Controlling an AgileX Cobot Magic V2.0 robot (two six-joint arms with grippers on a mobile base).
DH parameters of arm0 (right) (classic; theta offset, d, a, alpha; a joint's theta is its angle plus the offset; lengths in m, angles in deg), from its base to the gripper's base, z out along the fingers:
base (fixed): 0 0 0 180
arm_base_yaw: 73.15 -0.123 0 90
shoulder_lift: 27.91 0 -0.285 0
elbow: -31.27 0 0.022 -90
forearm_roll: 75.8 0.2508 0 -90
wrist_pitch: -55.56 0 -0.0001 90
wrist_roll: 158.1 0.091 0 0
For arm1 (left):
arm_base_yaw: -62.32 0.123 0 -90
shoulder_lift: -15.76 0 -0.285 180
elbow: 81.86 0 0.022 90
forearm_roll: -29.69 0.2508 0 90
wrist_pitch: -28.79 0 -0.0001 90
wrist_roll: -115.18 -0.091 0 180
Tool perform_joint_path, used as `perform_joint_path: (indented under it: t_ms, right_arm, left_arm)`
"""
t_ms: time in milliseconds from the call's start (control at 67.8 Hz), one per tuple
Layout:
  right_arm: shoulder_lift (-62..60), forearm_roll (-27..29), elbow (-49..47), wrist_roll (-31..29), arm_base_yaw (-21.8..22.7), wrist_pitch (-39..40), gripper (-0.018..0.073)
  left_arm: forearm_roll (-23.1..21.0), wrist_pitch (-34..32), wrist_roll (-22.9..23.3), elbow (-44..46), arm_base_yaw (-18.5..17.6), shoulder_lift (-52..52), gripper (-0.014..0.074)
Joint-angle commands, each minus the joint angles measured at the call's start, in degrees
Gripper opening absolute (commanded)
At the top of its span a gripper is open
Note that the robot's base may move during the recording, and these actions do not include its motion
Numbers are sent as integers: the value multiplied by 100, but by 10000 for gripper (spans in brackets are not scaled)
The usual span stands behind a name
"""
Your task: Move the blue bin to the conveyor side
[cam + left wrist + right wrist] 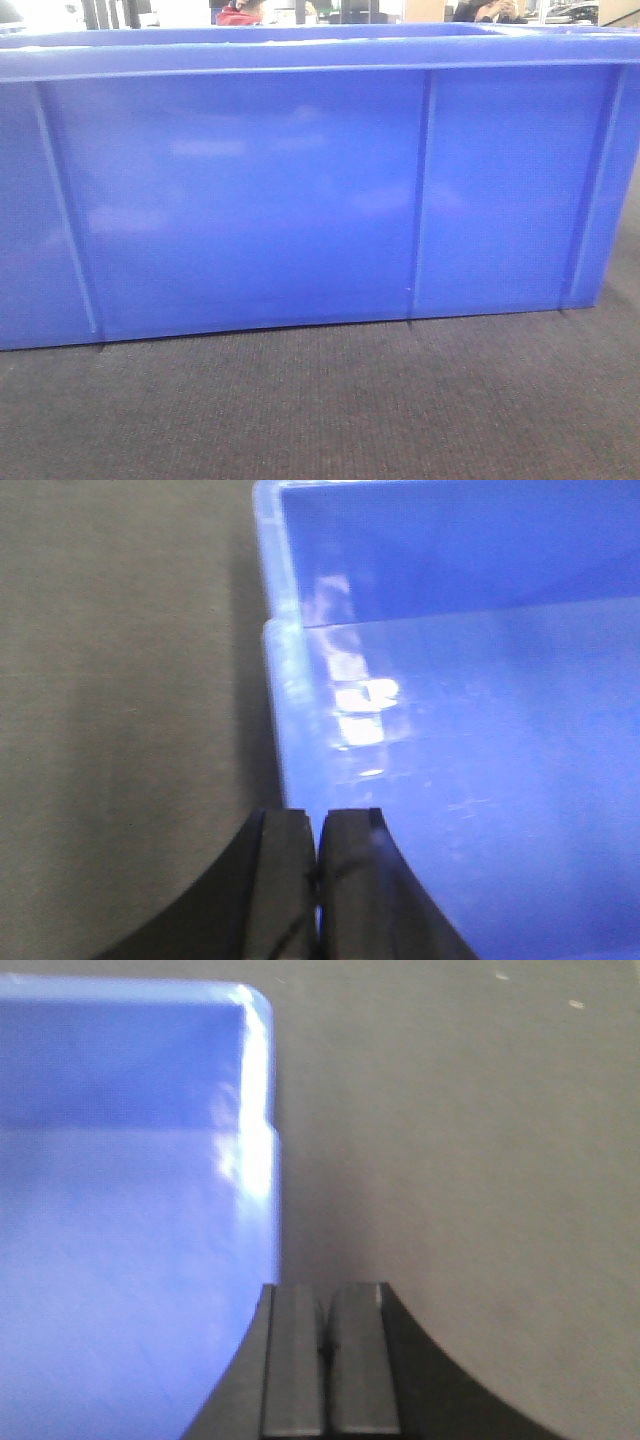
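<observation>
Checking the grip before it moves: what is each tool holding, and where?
Left tool looks pinched on the blue bin, at its side rim. Right tool is shut just outside the bin's edge, apparently holding nothing.

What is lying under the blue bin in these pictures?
The blue bin stands on a dark woven surface, the conveyor, which shows in front of it and beside both its ends. The part directly beneath the bin is covered by its floor, so nothing there can be seen.

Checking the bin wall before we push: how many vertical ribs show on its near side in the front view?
3 on the blue bin: one left, one right of centre, one at the right corner. More may lie beyond the frame's left edge.
</observation>
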Motion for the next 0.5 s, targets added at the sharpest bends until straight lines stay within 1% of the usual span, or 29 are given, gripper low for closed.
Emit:
perform_joint_path:
  t_ms: [0, 103, 251, 354, 487]
  right_arm:
    - [-532, -242, 632, -37, 4, 233, -86]
    - [-1286, -331, 1644, -37, 4, 684, -90]
    - [-2554, -349, 3236, -37, 4, 1740, -90]
    - [-3425, -349, 4232, -37, 4, 2417, -90]
    - [-4507, -349, 5251, -37, 4, 3031, -90]
  left_arm:
    - [127, -594, 0, -669, -10, -652, 17]
    - [138, -1205, 0, -1523, -10, -1431, 13]
    - [128, -2062, 0, -3044, -10, -2830, 13]
    - [128, -2385, 0, -3860, -10, -3714, 13]
    - [116, -2603, 0, -4558, -10, -4705, 13]
